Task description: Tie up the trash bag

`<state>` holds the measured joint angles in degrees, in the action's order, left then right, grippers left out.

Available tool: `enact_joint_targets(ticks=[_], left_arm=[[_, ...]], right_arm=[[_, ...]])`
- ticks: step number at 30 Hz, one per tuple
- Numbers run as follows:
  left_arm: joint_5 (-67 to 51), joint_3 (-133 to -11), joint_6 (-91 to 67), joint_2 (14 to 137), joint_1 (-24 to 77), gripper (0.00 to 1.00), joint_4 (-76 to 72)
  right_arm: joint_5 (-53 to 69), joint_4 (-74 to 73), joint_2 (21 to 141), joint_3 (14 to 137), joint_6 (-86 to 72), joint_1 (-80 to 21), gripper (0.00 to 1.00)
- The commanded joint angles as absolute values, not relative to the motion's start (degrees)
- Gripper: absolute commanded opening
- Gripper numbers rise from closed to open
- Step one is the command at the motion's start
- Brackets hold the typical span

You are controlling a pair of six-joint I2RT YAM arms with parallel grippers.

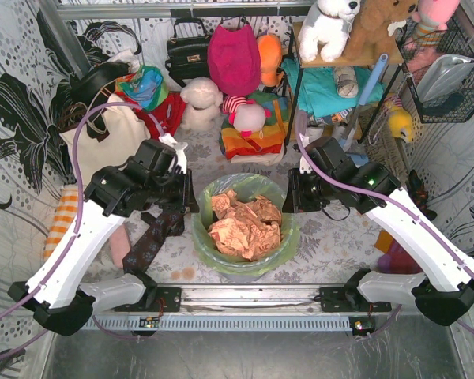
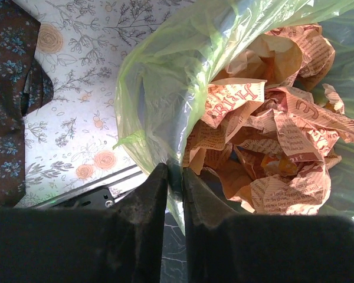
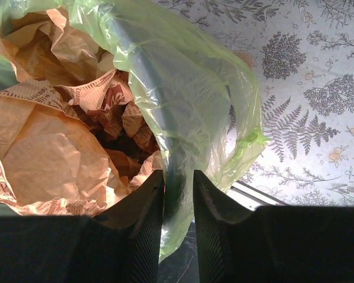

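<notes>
- Top view: the trash bag (image 1: 251, 189) stands between my grippers. My left gripper (image 1: 191, 207) is at its left rim and my right gripper (image 1: 292, 197) at its right rim, both equally near.
- Left wrist view: the left gripper (image 2: 174, 172) is pressed together, pinching rim film. The bag extends ahead and to the right.
- Right wrist view: the right gripper (image 3: 178, 174) straddles the opposite rim. The bag extends ahead and to the left.

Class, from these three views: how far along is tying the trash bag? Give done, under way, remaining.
Done: both grippers sit at the rim of the trash bag, which holds crumpled paper. In hand: the left gripper pinches one side of the rim; the right gripper straddles the opposite side, jaws narrowly apart. Left: lifting, gathering and knotting; the mouth lies wide open, no knot.
</notes>
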<state>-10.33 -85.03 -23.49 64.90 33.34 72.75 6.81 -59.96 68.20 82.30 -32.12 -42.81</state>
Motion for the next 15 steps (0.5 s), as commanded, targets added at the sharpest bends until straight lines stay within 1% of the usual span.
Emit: enact_joint_targets(ticks=[1,3,4,5,7,12,15], left_arm=[[-12.12,-84.22,-22.42,64.63,33.77,0.22,70.58],[-11.81,-84.41,-22.46,64.68,33.79,0.19,70.6],[-11.9,-84.5,-22.42,64.76,33.83,0.16,70.58],[-11.87,-84.54,-22.47,64.89,33.84,0.09,70.58],[-11.92,-84.74,-22.34,65.16,33.84,0.0,70.58],[-11.54,-86.63,-22.14,66.06,33.84,0.0,70.38],[-11.72,-87.5,-22.32,66.62,33.84,0.0,69.74]], right_arm=[[6.94,-58.91,68.03,81.86,-33.06,-43.15,0.24],[6.77,-58.8,68.19,82.22,-33.05,-43.15,0.2],[6.65,-58.73,68.32,82.46,-33.09,-43.15,0.15],[6.48,-58.67,68.48,82.72,-33.05,-43.14,0.12],[6.34,-58.37,68.87,82.99,-33.05,-43.15,0.08],[5.96,-57.93,69.88,84.4,-32.71,-43.15,0.01],[4.86,-58.07,70.58,85.96,-32.5,-43.15,0.0]])
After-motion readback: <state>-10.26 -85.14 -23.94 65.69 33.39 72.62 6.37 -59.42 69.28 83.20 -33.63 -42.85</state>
